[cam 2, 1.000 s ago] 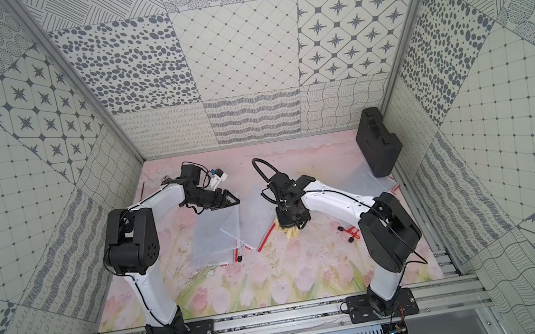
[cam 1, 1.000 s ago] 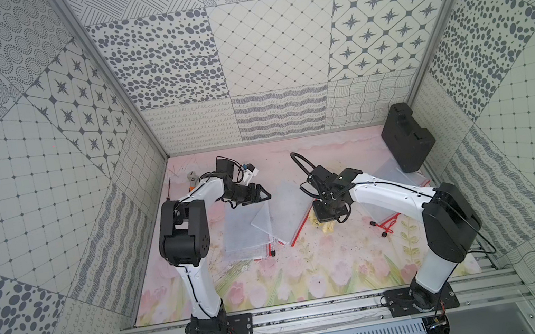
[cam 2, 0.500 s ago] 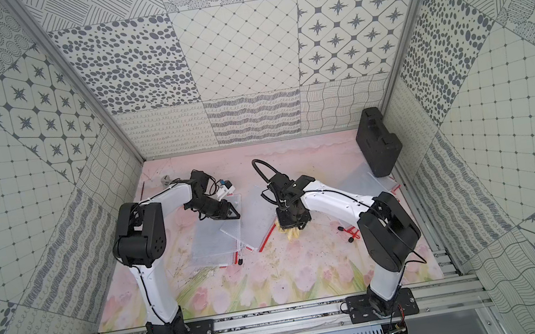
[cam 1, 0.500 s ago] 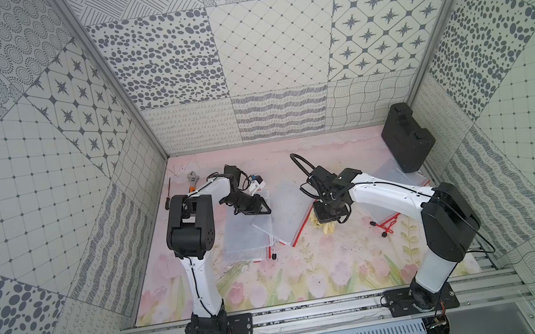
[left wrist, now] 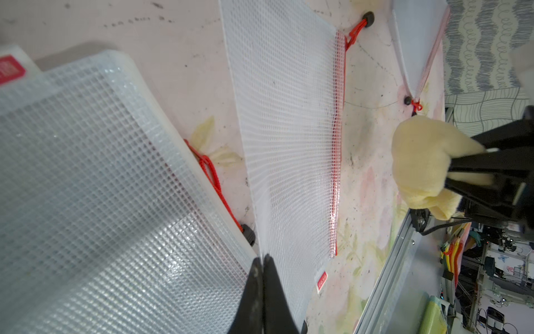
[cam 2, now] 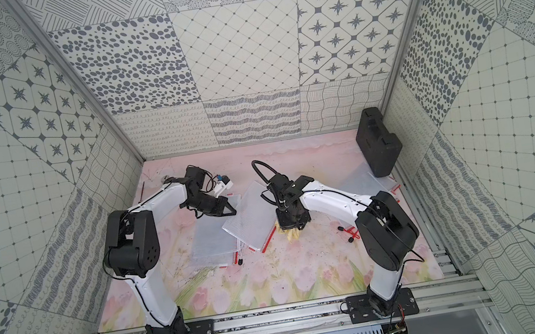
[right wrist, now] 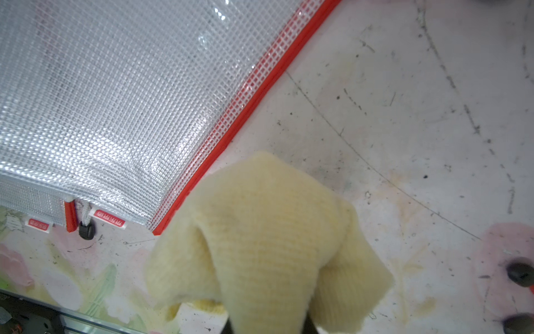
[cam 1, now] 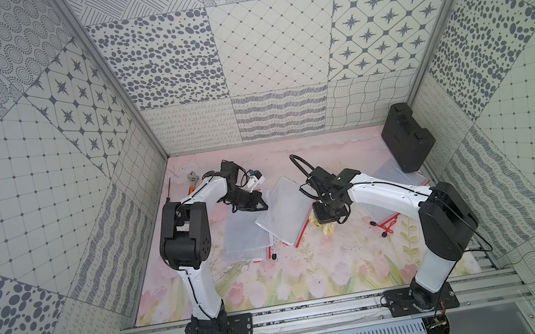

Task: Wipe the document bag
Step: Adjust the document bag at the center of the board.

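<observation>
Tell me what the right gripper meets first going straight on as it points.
The right gripper points down: its pale yellow cloth would likely press the pink floral table mat, beside the red zip edge of the clear mesh document bag.

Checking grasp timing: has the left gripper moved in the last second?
Yes. The left gripper shifted away from the wrench toward the front rail, closing on the bag.

The left claw (left wrist: pixel 263 261) has closed. Its jaws stood wide a second ago and now pinch the rim of the middle document bag (left wrist: pixel 289 130). It has also slid a little toward the near edge of the tabletop (cam 1: pixel 312 277). The left arm (cam 1: pixel 185 231) leaned its elbow inward half a second ago and is back out toward the left edge.
</observation>
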Controlling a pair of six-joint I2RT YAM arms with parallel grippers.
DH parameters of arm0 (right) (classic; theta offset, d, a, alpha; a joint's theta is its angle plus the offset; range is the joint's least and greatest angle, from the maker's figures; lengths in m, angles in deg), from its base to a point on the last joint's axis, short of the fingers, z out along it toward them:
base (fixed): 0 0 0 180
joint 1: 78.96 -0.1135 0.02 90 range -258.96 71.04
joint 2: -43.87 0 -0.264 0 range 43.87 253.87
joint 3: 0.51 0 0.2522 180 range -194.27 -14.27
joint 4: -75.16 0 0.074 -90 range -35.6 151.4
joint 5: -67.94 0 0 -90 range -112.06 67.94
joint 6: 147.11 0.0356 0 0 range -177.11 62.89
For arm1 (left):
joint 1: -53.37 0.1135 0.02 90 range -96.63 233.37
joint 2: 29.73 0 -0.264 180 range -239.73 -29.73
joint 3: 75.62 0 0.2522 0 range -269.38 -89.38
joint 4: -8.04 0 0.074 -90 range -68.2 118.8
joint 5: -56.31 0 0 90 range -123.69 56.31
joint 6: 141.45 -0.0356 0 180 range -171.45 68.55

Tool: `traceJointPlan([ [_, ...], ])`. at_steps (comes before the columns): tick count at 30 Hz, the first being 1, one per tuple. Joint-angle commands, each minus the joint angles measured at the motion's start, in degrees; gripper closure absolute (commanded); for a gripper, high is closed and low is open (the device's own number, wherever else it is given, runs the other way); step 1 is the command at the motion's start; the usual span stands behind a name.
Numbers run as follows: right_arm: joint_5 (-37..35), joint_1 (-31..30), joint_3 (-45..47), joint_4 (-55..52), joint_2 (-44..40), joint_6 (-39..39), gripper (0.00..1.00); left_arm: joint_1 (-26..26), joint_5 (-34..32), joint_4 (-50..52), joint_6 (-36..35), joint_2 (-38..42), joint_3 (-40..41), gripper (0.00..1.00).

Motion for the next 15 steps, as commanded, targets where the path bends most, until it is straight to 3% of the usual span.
traceJointPlan([
  [1,-1.4,-0.3,-0.1,-0.4,-3.0,-1.0,1.00,-1.4,1.1,-4.9,11.4,5.8,3.2,1.00],
  [5,-2.4,-0.4,-1.3,-0.9,-4.7,-1.7,1.00,-5.7,-4.8,-16.0,27.5,13.2,13.3,1.00],
  [10,3.6,-0.6,0.5,3.6,-5.4,-1.4,1.00,-12.1,-13.1,-34.1,50.9,22.1,30.9,1.00],
  [15,6.6,-3.0,0.7,7.4,-4.5,0.4,1.00,-22.7,-27.4,-36.2,61.1,26.5,36.5,1.00],
])
